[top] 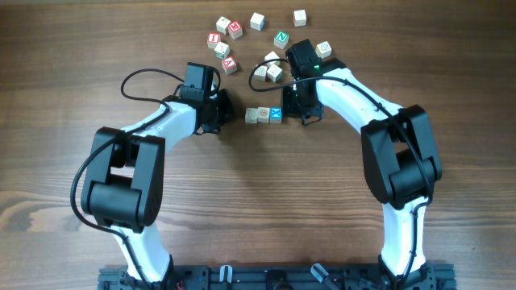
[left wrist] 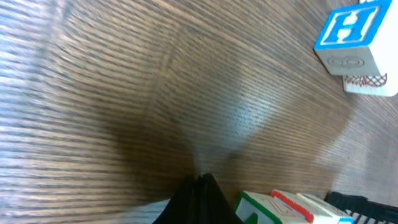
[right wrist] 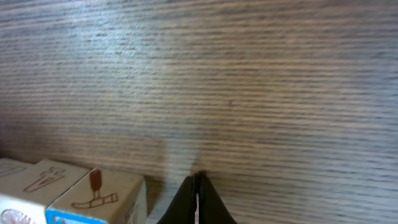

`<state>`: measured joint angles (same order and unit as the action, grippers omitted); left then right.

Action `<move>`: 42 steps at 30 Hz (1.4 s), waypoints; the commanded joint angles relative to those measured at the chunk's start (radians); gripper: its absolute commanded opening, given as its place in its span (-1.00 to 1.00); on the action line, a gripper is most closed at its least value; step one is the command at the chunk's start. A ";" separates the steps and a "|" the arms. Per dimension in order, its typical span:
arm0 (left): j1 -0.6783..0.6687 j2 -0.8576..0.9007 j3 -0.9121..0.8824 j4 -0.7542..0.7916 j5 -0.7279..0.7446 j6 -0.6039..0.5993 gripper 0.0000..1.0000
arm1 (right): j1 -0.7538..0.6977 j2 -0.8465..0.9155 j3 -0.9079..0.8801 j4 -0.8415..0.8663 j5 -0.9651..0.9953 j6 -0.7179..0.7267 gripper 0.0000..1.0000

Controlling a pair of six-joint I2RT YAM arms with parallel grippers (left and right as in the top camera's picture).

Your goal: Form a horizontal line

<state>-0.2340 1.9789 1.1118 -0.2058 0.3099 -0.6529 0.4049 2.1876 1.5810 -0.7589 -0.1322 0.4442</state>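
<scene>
Broadly, the wooden worktop (top: 242, 201) carries everything. The left arm (top: 129, 173) and right arm (top: 403, 161) reach in from the near edge and bend toward each other. The left gripper (top: 230, 115) and right gripper (top: 310, 119) both have their fingers pressed together on nothing. Each wrist view shows dark tips meeting over bare wood. Between them, just past the middle of the worktop toward the far edge, lies the horizontal line (top: 264, 116). It is three small cubes touching side by side, two pale and a cyan end cube (top: 276, 114) on the right gripper's side. Loose cubes (top: 230, 36) are scattered nearer the far edge.

By their look, these cubes are light, stiff wood, not fragile, and likely to slide readily on the smooth grain. A pinch across two opposite flat faces should hold one, while a careless brush would probably break up the row.

Only the overhead view shows the whole row and its straightness. The right wrist view adds brown drawings on the pale cubes (right wrist: 93, 193) close beside its fingertips. The left wrist view shows a cyan-faced block (left wrist: 348, 28) well off, though I cannot tell which cube it is.
</scene>
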 commanded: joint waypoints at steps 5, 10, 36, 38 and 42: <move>-0.023 0.049 -0.035 -0.018 0.053 0.021 -0.92 | 0.003 -0.032 0.019 -0.002 -0.132 0.003 -0.91; -0.052 0.049 -0.035 -0.005 0.052 0.020 -0.92 | 0.003 -0.032 0.019 -0.002 -0.140 0.003 -0.91; -0.065 0.050 -0.035 0.045 0.003 0.016 -0.92 | 0.003 -0.032 0.019 0.026 -0.183 -0.076 -0.91; -0.065 0.052 -0.035 0.045 0.003 0.016 -0.92 | 0.003 -0.032 0.019 0.032 -0.183 -0.079 -0.91; -0.065 0.067 -0.035 0.045 0.003 0.016 -0.92 | 0.003 -0.032 0.019 0.047 -0.183 -0.078 -0.91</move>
<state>-0.2897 1.9865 1.1004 -0.1543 0.3340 -0.6491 0.4019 2.1876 1.5810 -0.7288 -0.2615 0.3866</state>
